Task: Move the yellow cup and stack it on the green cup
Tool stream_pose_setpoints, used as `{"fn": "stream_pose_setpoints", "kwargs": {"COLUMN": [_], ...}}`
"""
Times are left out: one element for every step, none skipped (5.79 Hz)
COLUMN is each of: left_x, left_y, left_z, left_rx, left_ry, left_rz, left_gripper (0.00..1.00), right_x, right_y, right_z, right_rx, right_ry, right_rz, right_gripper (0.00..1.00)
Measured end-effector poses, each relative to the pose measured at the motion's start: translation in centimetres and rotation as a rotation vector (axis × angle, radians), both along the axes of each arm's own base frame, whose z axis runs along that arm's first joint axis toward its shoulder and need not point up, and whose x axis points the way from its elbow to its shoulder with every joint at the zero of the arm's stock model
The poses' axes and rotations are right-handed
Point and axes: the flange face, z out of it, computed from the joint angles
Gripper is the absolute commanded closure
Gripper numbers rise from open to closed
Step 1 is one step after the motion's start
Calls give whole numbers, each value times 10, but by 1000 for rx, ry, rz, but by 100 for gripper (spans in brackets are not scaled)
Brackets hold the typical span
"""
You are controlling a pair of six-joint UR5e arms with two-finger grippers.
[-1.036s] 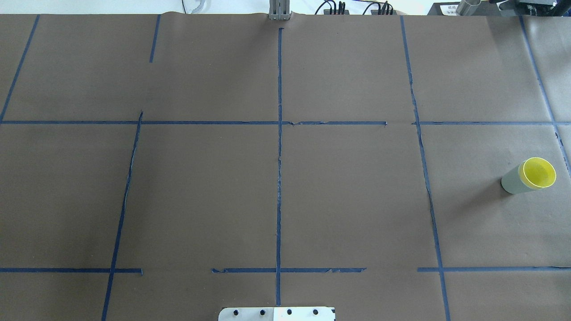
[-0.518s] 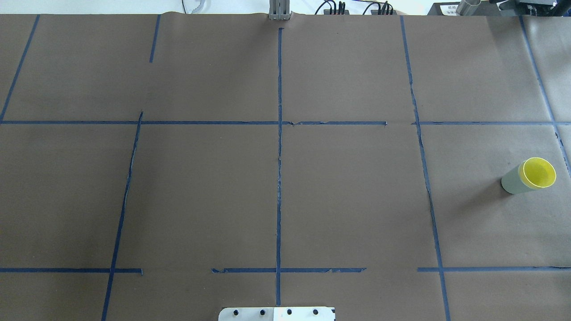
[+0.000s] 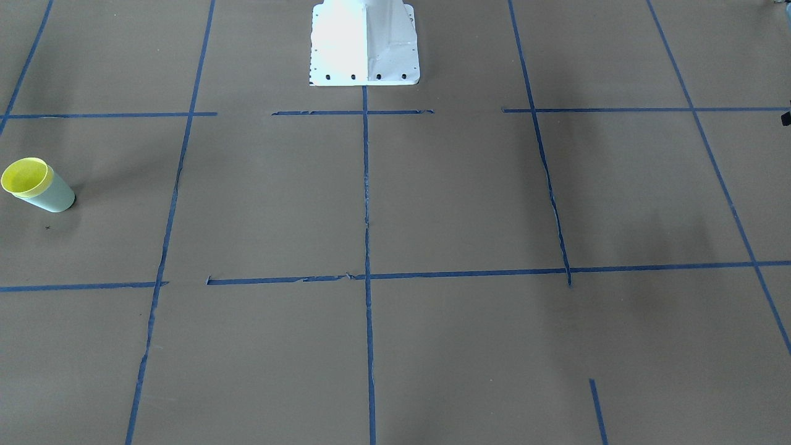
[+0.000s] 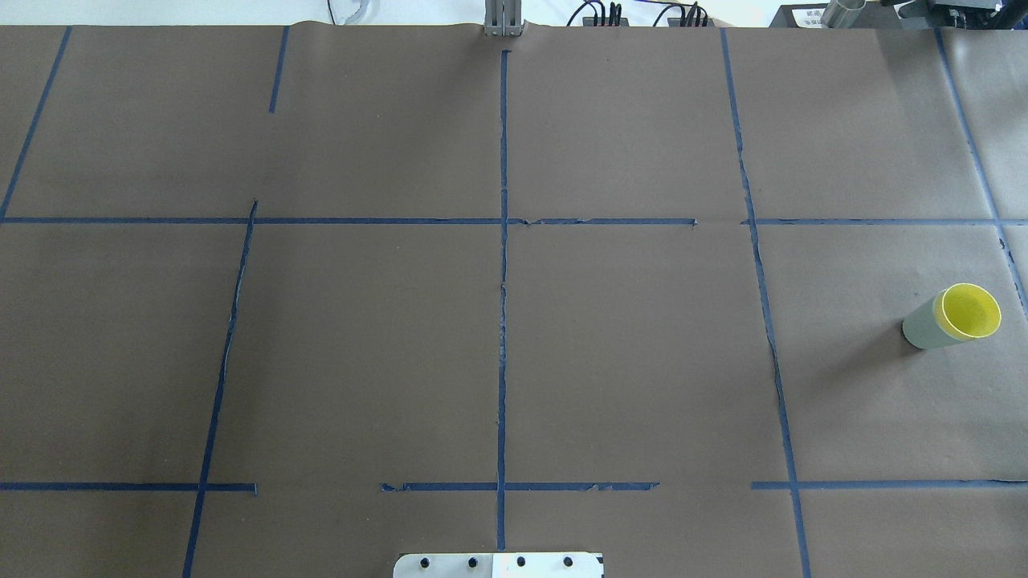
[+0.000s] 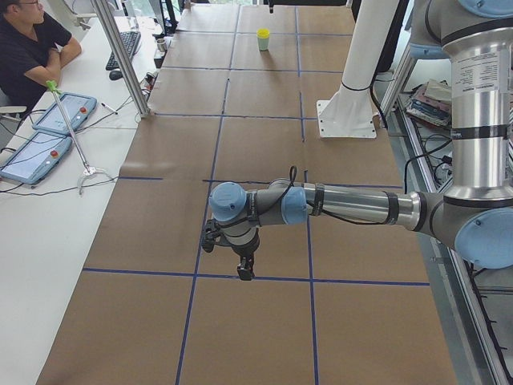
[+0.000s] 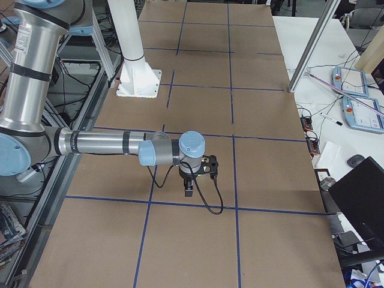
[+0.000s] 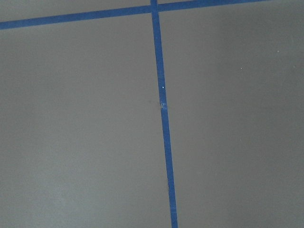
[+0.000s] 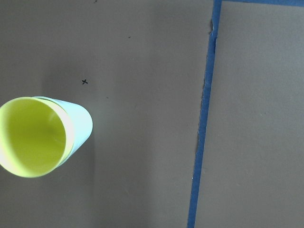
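1. yellow cup (image 4: 972, 311) sits nested in green cup (image 4: 922, 331), upright, at the robot's right end of the table (image 4: 626, 361).
2. left hand (image 5: 245, 269) is high over the table, well apart from the cups. Finger gap: fully open.
3. right hand (image 6: 188, 191) is low over the table. Finger gap: fully open.

Matt brown paper laid over the tabletop (image 4: 361, 345), blue tape (image 4: 503, 321) stuck on it (frayed and torn in places), yellow cup (image 8: 33, 137) seen as smooth, faintly glossy plastic, green cup (image 8: 81, 124) made of like plastic, duller outside, base plate (image 3: 364, 43) finished in glossy white-painted metal.
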Motion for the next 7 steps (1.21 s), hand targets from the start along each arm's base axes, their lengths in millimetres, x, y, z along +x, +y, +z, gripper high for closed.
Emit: {"fn": "stream_pose_setpoints", "kwargs": {"left_x": [-3, -3, -4, -4, -3, -3, -3], "left_y": [2, 2, 0, -3, -5, -4, -2], "left_z": [-1, -1, -3, -6, -8, -6, -4], "left_rx": [-2, -1, 3, 10, 17, 14, 10], "left_ry": [0, -2, -5, -6, -8, -10, -11], "left_rz": [-6, -7, -7, -6, -3, -2, -1], "left_gripper": [0, 0, 0, 0, 0, 0, 0], "right_x": [13, 22, 26, 28, 29, 29, 29], "right_y": [0, 1, 0, 0, 0, 0, 0], "right_z": [-4, -3, -2, -1, 0, 0, -1], "right_rx": [-7, -6, 1, 9, 13, 16, 18], "right_ry": [-2, 5, 21, 34, 39, 40, 40], "right_rz": [9, 18, 16, 9, 5, 3, 2], "right_gripper": [0, 0, 0, 0, 0, 0, 0]}}
